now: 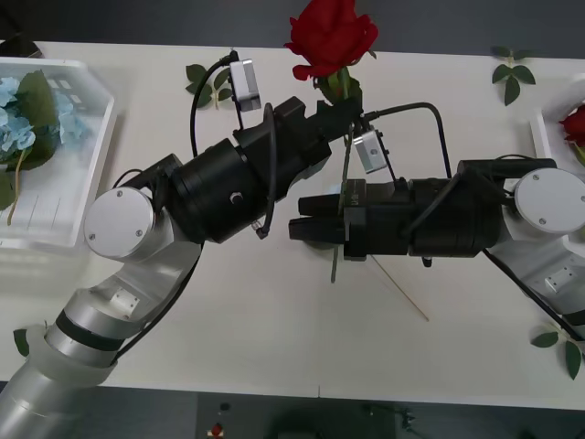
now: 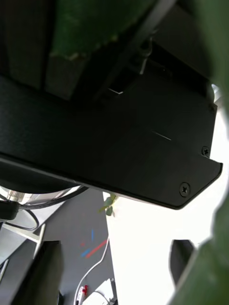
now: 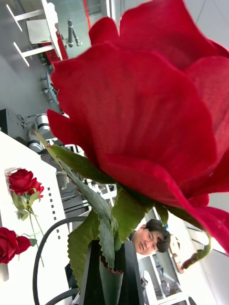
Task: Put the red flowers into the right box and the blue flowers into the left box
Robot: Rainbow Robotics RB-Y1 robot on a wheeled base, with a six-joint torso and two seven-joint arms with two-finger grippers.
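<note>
My left gripper reaches to the table's far middle and is shut on the stem of a red flower, holding it upright above the table. The bloom looms close in the left wrist view, its stem pinched between the fingers. My right gripper lies level below the left arm, open, with the rose's stem crossing its body. The right box holds another red flower, and two roses show lying there. Blue flowers lie in the left box.
Green leaf sprigs lie at the far left-centre, far right, near right and near left. A thin pale stick rests on the table under the right arm. The left arm's black casing sits close before the right wrist camera.
</note>
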